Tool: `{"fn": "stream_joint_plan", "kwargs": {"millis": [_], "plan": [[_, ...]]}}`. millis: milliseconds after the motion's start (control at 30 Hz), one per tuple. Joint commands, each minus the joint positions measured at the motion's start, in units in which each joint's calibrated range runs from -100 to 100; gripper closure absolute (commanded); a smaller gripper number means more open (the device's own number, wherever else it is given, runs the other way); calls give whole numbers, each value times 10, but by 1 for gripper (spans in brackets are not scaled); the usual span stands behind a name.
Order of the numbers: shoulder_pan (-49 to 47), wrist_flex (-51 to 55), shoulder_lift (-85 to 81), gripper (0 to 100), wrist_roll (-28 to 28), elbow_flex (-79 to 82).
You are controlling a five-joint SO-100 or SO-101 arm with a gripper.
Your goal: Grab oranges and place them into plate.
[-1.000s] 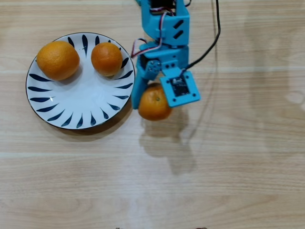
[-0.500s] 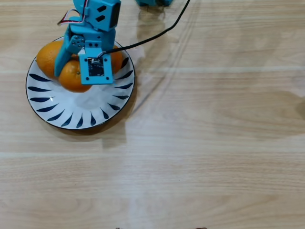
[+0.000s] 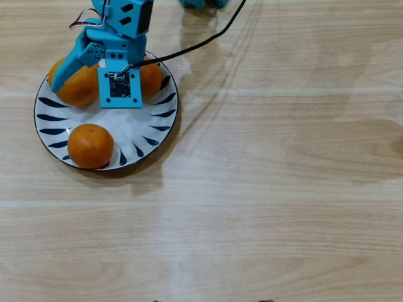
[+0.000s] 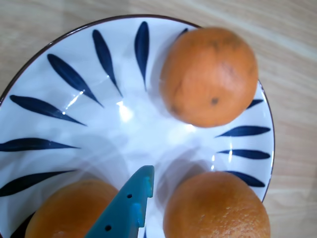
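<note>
Overhead and wrist views of the arm above the plate on a pale wooden tabletop. All three oranges lie within the plate's rim: one alone on the lower part in the overhead view, and two at the upper part, one on the left and one on the right, both partly hidden by the blue gripper. The jaws stand apart over these two; no fruit is clasped between them, as the wrist view shows a single blue finger hanging in the gap between two oranges, with the third farther off.

Handling, as a judgement: each fruit is light, round and firm but slightly yielding, its dimpled skin giving fair grip; it rolls readily on the glazed plate. The best hold is across the widest girth, with moderate pressure. The plate looks brittle and slick. The task appears essentially complete.
</note>
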Motion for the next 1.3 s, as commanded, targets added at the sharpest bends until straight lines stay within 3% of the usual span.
{"fn": "stream_joint_plan", "kwargs": {"millis": [0, 200, 300, 433, 600, 833, 1067, 1267], "plan": [[-6, 0, -4, 61, 1, -12], [-13, 2, -36, 67, 2, -8], [-20, 3, -78, 81, 12, -2], [-57, -3, -158, 99, 81, 32], [-123, 5, -294, 98, 171, 132], [-230, 5, -595, 98, 241, 408], [-287, 16, -797, 98, 256, 565], [-319, 98, -911, 98, 256, 668]]}}
